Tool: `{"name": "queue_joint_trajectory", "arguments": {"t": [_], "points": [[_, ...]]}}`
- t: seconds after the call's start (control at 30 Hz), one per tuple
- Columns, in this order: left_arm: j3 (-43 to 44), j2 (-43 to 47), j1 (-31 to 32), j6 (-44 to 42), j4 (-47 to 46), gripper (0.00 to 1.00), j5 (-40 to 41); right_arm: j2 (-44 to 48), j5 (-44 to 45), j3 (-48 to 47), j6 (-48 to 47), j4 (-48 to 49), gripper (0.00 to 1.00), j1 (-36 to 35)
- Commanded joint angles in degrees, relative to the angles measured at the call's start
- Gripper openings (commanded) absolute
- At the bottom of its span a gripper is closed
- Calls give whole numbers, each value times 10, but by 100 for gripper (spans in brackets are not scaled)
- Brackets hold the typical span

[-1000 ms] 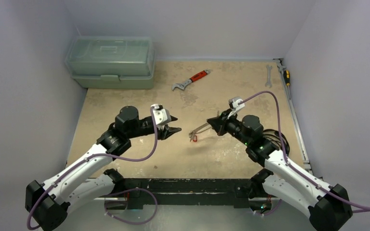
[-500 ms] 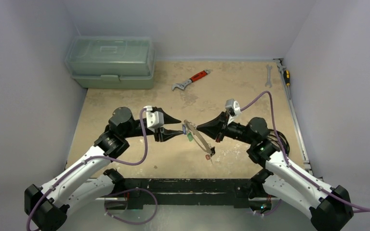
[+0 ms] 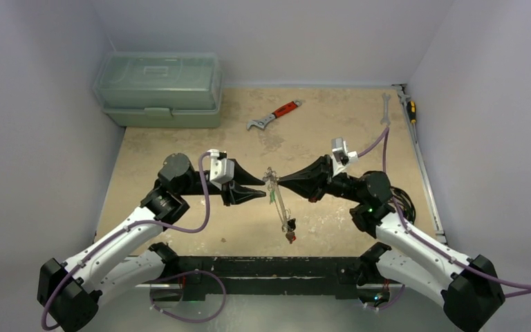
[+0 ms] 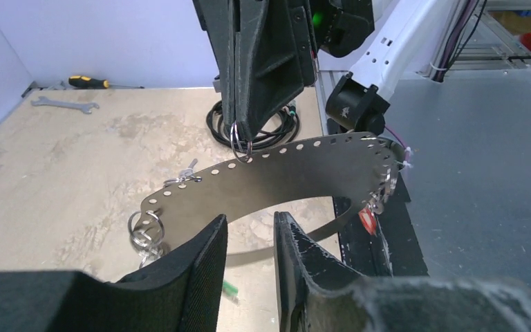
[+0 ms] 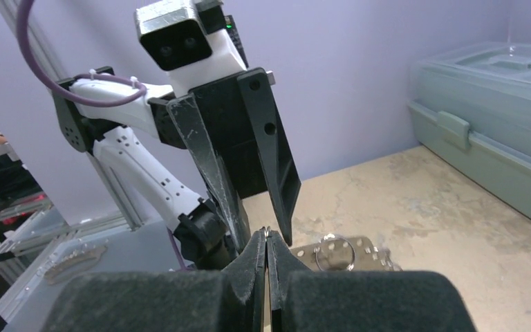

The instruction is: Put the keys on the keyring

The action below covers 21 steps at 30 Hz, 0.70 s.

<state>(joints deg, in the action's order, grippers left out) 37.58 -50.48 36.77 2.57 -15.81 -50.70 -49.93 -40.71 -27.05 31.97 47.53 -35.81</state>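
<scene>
Silvery and perforated, the keyring hung above the middle of the tabletop, pinched at its top by the fully closed right gripper. The left gripper stood partly open just beside it, with no visible hold. Tagged keys dangled below. A careless nip could have swung the band or twisted it loose.

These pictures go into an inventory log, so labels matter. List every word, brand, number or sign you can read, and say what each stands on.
No text can be read in any view.
Toolbox: no lettering legible.
Wrench: any marking is too small to read.
Key tags: too small and blurred to read.
Keyring: plain holes, no print visible.
</scene>
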Motion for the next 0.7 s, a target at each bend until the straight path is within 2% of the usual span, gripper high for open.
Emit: {"name": "queue_joint_trajectory", "arguments": {"t": [0.0,0.47,0.67], "points": [[-3,-9,-3,37,-55,28,-31,-15,-8,-9,42,118,0,-10],[-22,-8,-2,108,-157,26,-32,-91,58,9,75,289,0,-76],[-25,-2,-3,113,-164,24,-37,-105,67,11,75,306,0,-84]]}}
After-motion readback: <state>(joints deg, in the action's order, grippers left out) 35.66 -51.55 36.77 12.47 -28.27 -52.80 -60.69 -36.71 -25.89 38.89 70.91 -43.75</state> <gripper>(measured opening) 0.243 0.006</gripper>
